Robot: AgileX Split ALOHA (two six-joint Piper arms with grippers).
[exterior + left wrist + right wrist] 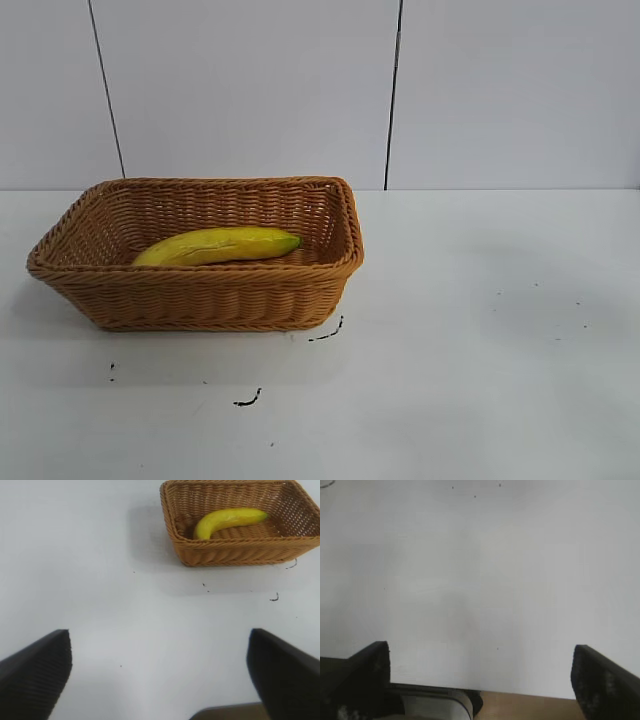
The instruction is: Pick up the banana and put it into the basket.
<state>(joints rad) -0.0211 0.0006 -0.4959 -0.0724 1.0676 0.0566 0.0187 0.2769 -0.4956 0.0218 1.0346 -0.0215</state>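
1. while both arms sit back from the work area and out of the exterior view, the right gripper (480,680) has its two dark ribbed fingers (605,680) spread wide with nothing between them; only bare white tabletop (480,570) lies beneath it.
2. the left gripper (160,675) is likewise parted wide and empty. its dark fingers (35,675) frame plain table surface, well apart from the task objects.
3. farther out, the rectangular orange-brown woven wicker basket (200,295) with sloped sides and a braided rim stands on the white table, toward the left side of the exterior view. no gripper touches it.
4. the long, gently curved yellow banana (215,245) with a greenish tip lies inside the basket on its floor, lengthwise, with the greenish end toward the basket's right wall. it sits below the rim and does not overhang it.
5. small black marks (248,400) are scattered on the table just in front of the basket; they do not bear on the task.
6. step in hand, as a judgement: the placing step appears complete, since the banana rests fully in the basket and neither gripper holds anything. the task looks finished apart from parking.
7. next move, as a judgement: no further grasp is called for. the arms need only settle at rest positions clear of the basket, with fingers kept away from the rim so the basket is not nudged.
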